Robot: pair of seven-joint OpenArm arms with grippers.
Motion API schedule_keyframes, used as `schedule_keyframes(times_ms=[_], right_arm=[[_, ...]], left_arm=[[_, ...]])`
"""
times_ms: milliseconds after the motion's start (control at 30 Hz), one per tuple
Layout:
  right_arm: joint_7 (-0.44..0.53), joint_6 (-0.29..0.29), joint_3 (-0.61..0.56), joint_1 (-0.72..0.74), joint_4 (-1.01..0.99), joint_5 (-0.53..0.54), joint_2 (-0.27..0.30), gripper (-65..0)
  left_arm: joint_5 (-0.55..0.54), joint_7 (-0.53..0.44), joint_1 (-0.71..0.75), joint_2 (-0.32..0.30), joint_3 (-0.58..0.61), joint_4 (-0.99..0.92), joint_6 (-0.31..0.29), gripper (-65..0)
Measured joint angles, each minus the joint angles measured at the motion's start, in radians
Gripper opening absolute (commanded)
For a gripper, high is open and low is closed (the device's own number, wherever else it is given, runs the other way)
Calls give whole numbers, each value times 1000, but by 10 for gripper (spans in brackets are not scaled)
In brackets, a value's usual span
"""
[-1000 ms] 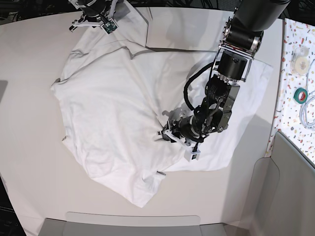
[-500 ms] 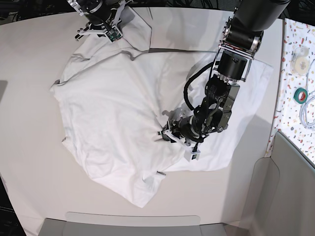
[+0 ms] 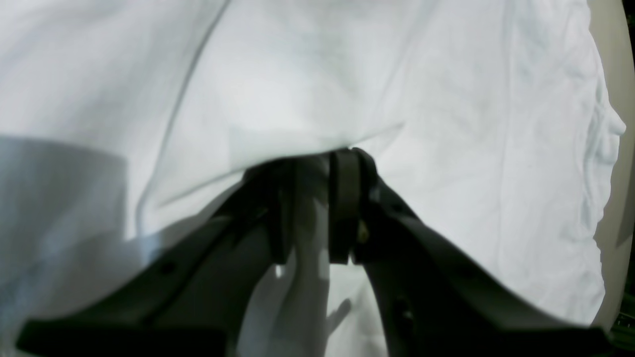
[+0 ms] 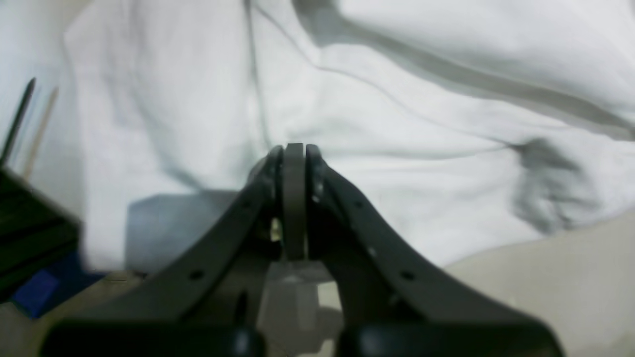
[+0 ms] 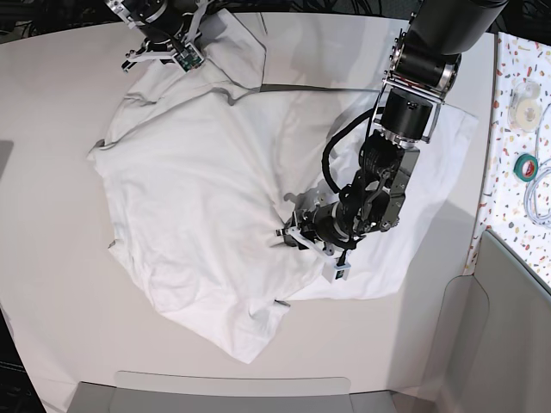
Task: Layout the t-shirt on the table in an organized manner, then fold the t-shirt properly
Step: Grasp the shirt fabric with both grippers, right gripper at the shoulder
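Note:
The white t-shirt [image 5: 189, 189] lies wrinkled and spread over the middle of the off-white table [image 5: 52, 215]. My left gripper [image 5: 286, 234] is low over the shirt's middle. In the left wrist view, this gripper [image 3: 310, 208] is part open at a raised fold of the t-shirt [image 3: 446, 124], and cloth drapes over its fingertips [image 3: 342, 198]. My right gripper [image 5: 157, 54] is at the shirt's far left edge. In the right wrist view, the right gripper [image 4: 294, 163] has its pads pressed together at the hem of the t-shirt [image 4: 397, 124], and creases run into the tips.
A speckled panel [image 5: 516, 60] on the right carries tape rolls [image 5: 523, 103], a green roll [image 5: 526, 166] and a cable [image 5: 538, 198]. Grey bins stand at the front edge [image 5: 232, 391] and front right [image 5: 504, 327]. A dark and blue object [image 4: 30, 248] sits beside the right gripper.
The right gripper first moved right and nearer, then back left along the shirt's far edge. The cloth there shifted a little. The left arm has stayed still.

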Motion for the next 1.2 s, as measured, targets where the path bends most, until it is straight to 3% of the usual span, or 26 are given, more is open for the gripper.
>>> schedule_keyframes(times_ms=[200,367,767,1000,1200], right_arm=[[312,-7,113,-24,-1,-1,-43,-650],[448,-4,136,-27,-1,-2,-81,-650],[446,-4,135,22,-71,-3,-80,-650],[271,-5,136,85,-129,-1,-84,-650],[260,-5,203,121,-204,0,-168,-650]], left_arm=[[0,0,0,0,0,0,0,-538],[0,0,0,0,0,0,0,-538],[0,0,0,0,0,0,0,-538],[0,0,0,0,0,0,0,-538],[0,-1,0,2,0,0,0,-538]])
